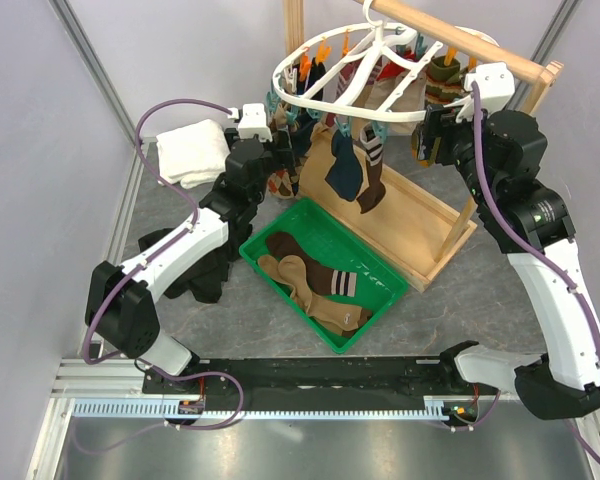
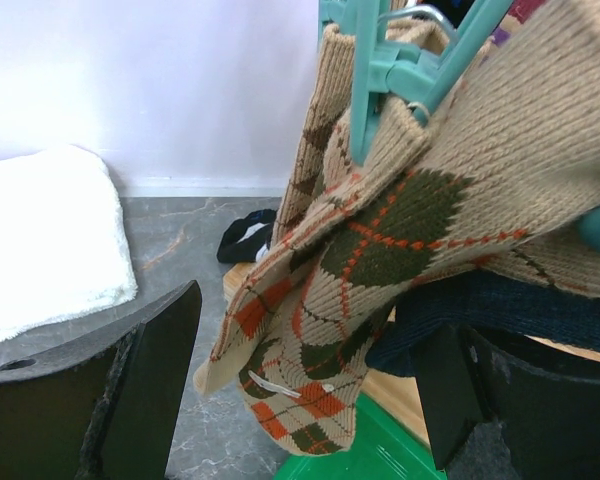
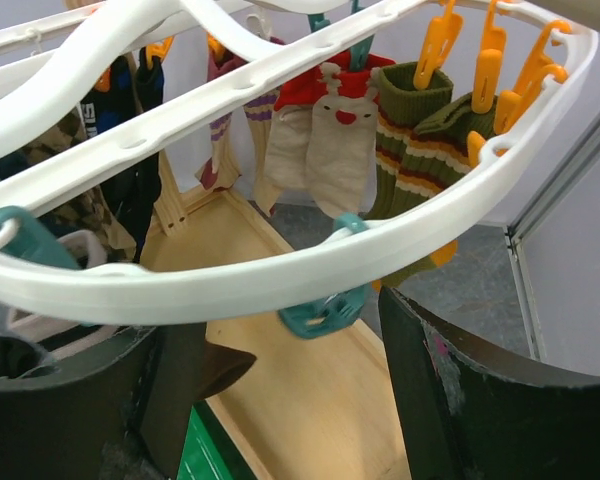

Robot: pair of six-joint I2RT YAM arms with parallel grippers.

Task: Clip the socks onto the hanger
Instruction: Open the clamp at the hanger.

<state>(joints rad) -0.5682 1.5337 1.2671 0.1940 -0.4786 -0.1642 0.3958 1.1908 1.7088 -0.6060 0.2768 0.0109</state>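
Knit socks (image 2: 380,250) (glossy plastic hanger (image 3: 280,270))

No whole word here that I can read: just some white lettering on a dark sock. The argyle sock (image 2: 380,250) hanging between the fingers of the left tool (image 2: 315,330) carries a small white tag (image 2: 267,386), its print too small to make out.

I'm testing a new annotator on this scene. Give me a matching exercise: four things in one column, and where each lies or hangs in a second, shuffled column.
Things
1. white towel
2. green tray
3. argyle sock
4. olive striped sock

Places
A. hangs from an orange clip
B. lies at the far left, by the wall
C. pinched in a teal clip
D. in the middle, loose socks inside

Pairs: 1-B, 2-D, 3-C, 4-A
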